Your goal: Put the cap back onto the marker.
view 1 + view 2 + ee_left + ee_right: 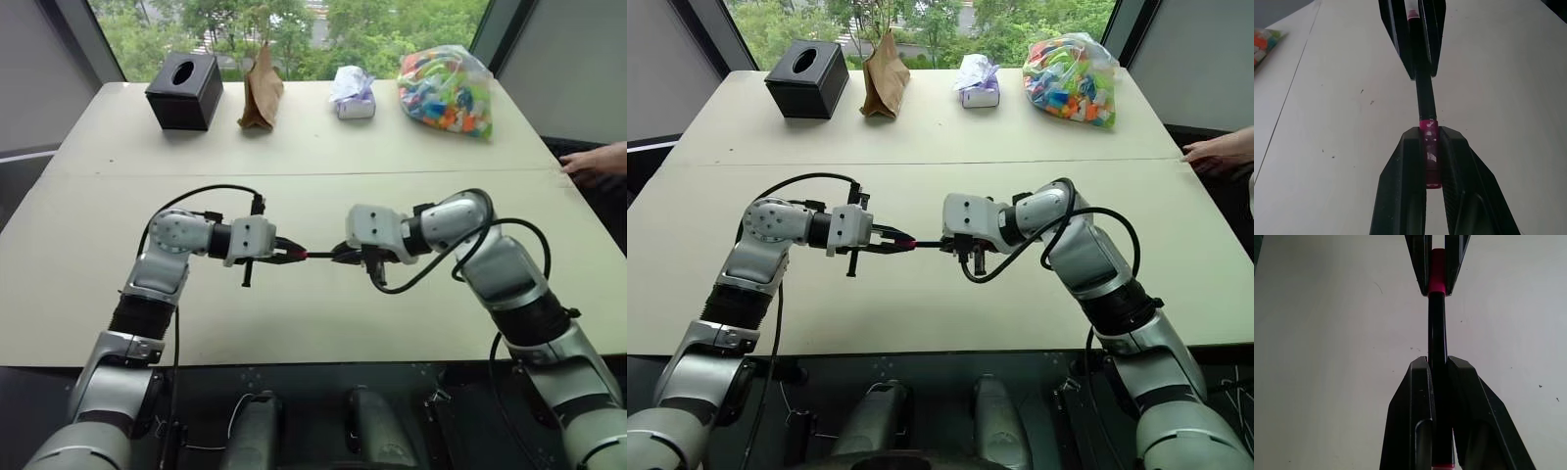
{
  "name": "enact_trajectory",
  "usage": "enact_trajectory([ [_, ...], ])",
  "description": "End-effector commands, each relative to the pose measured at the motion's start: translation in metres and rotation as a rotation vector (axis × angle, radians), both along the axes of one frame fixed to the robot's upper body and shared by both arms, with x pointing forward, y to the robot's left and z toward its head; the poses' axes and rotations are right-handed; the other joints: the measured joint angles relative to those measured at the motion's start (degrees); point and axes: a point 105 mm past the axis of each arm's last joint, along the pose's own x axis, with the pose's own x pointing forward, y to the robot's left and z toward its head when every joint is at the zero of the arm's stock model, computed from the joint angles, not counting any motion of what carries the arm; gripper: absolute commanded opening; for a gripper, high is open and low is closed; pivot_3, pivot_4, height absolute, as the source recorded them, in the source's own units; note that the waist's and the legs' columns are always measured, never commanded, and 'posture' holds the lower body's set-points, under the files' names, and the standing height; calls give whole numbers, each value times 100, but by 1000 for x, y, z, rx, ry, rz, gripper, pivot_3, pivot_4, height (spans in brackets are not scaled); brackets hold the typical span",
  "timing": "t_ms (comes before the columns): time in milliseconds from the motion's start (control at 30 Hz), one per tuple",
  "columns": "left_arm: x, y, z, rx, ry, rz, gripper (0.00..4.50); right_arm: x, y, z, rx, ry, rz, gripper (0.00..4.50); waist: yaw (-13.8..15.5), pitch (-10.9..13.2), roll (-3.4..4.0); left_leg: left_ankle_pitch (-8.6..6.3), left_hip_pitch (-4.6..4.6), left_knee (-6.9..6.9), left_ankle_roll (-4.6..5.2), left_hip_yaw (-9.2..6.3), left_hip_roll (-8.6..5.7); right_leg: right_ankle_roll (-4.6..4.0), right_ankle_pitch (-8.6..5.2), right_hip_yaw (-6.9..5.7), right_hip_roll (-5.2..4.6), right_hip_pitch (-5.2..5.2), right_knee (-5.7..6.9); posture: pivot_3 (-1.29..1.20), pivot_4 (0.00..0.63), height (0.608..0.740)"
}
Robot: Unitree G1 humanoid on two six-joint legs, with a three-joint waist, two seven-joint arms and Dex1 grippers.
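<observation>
Pinching red cap [1430, 147] between its fingertips, left gripper [290, 255] faces right gripper [341, 256]; right gripper clamps black marker [1437, 333], whose end sits in cap, both held above table [323, 147]

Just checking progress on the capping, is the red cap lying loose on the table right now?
No, the red cap is pinched between the left gripper's fingers, up against the end of the black marker held by the right gripper.

Grippers [893, 242] [948, 245] (fingertips facing) share marker [927, 243].
</observation>
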Motion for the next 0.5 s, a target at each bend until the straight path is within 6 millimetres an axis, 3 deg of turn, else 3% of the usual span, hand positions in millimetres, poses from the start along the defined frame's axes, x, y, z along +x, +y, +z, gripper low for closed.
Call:
enact_trajectory([
  [33, -15, -31, -2, 21, -41, -130, 0, -32, 45, 29, 65, -102, 265, 33, 0, 0, 0, 0, 0, 0, 0, 0, 0, 0, 0, 0, 0, 0, 0, 0, 150, 740],
  [500, -20, -45, 18, -102, -51, -168, 0, -33, 48, 27, 87, -88, 263, 33, 0, 0, 0, 0, 0, 0, 0, 0, 0, 0, 0, 0, 0, 0, 1, 0, 150, 740],
])
